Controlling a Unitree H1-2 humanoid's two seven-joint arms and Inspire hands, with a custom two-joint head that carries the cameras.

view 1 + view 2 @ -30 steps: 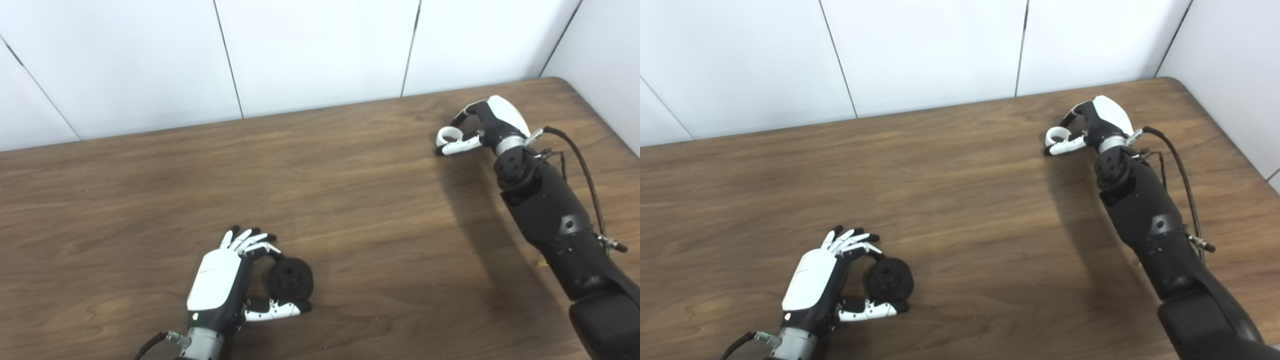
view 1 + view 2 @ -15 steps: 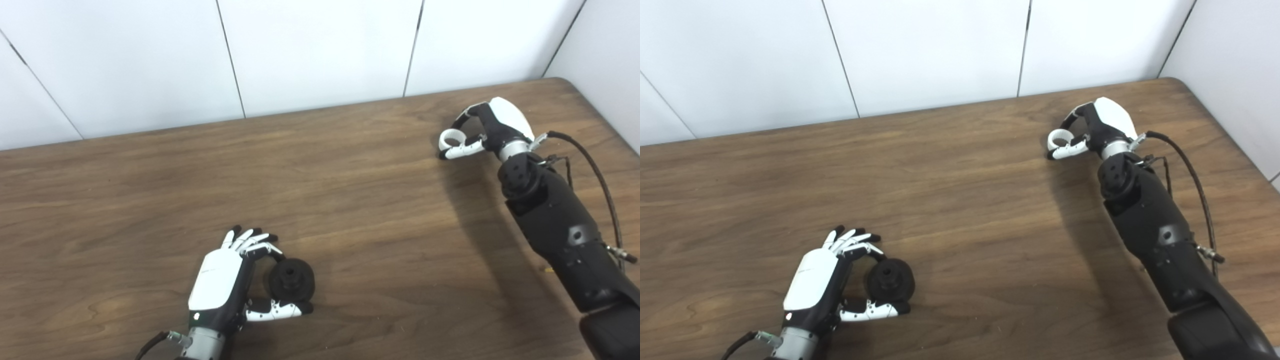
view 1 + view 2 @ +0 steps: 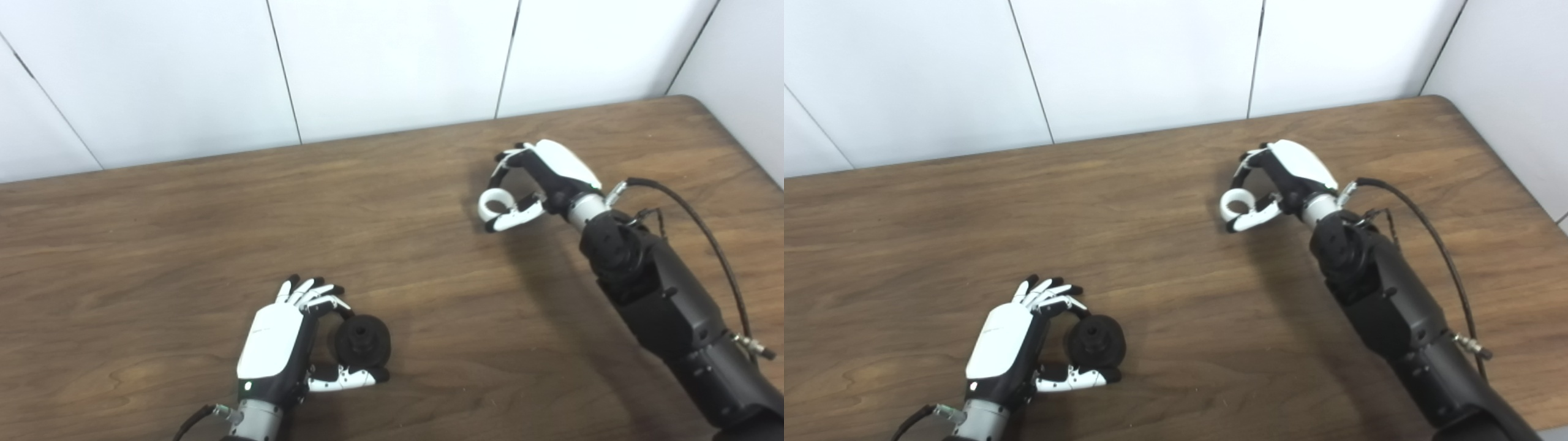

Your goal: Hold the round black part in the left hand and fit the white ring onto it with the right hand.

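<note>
The round black part rests near the table's front edge, left of centre, with a hole in its top. My left hand is wrapped around it, fingers behind and thumb in front, touching its rim. Over the table at right of centre, my right hand pinches the white ring between thumb and fingers. The ring hangs above the wood, far to the right of and beyond the black part.
The brown wooden table runs to white wall panels at the back and a rounded corner at far right. A black cable loops off my right forearm.
My right hand has carried the white ring left and toward me, off the far right of the table. The left hand and black part stay put; the view shifted slightly.
</note>
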